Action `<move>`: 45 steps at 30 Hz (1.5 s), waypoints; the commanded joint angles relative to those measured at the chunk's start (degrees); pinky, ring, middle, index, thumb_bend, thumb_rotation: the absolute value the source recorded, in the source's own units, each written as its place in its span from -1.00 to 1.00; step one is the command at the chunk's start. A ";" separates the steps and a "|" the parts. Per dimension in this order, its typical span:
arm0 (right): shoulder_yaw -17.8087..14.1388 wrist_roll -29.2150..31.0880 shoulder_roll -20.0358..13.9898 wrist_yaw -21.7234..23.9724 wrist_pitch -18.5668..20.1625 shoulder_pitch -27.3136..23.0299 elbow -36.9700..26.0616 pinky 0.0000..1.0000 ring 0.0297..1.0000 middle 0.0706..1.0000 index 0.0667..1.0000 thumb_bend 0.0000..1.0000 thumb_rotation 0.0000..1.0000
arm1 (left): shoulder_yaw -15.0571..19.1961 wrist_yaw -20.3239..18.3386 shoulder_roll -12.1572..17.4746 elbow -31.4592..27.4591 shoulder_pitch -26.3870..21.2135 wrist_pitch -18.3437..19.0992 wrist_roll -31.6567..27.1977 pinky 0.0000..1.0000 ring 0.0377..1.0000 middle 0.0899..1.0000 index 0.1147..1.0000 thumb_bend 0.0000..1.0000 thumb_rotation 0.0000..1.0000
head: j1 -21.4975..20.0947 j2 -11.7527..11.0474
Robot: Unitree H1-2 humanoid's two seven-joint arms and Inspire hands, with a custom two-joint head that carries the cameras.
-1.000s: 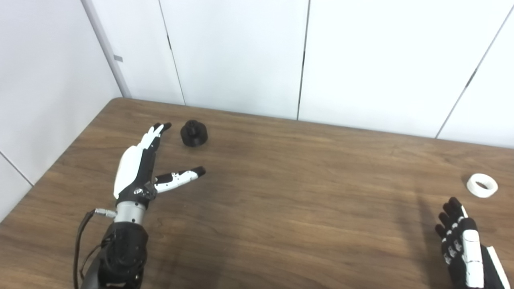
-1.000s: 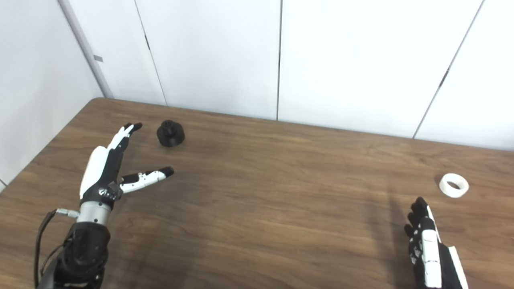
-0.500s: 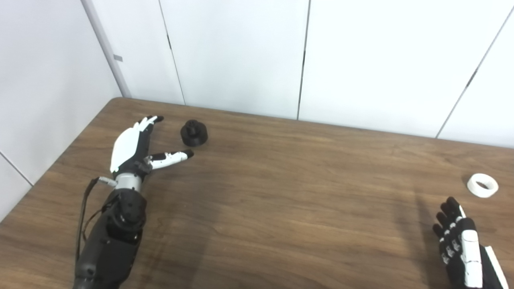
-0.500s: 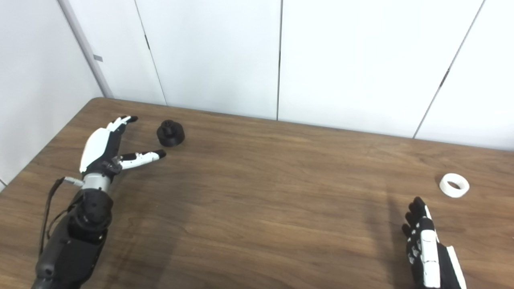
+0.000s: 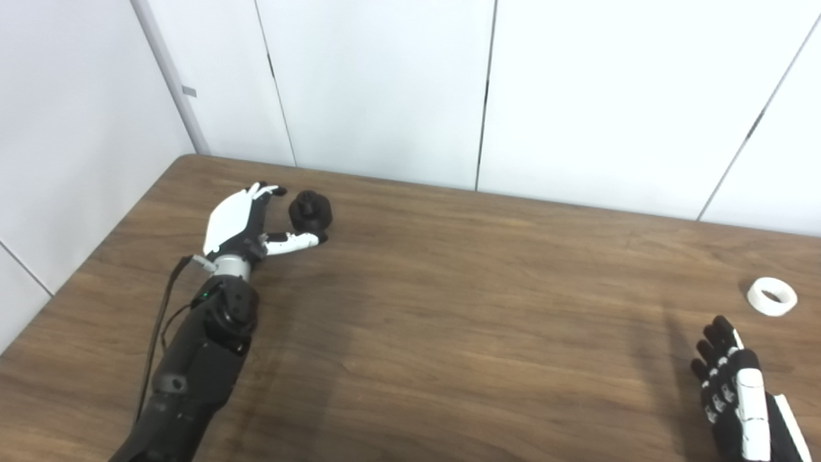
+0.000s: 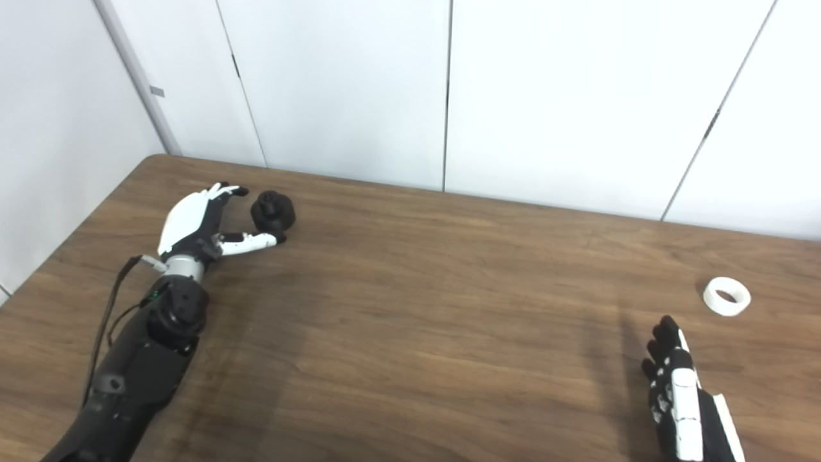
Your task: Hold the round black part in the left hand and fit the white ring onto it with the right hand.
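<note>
round black part (image 5: 310,212) between spread left robot hand (image 5: 247,221) fingers

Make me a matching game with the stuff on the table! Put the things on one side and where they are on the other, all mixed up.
Things:
1. black part
2. white ring
3. left robot hand
4. right robot hand

Places:
A. bottom right corner of the picture, holding nothing
B. far left of the table, between thumb and fingers
C. open, reaching around the black part
D. lying flat on the table near the right edge

Pairs: 1-B, 2-D, 3-C, 4-A
</note>
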 commanded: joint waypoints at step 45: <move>0.38 -0.65 0.01 0.03 -3.29 -0.54 -0.37 1.00 1.00 1.00 1.00 -0.43 1.00 | -4.33 3.85 1.94 16.50 -13.29 0.23 -3.51 1.00 1.00 0.85 0.42 0.94 -0.28 | -0.67 0.26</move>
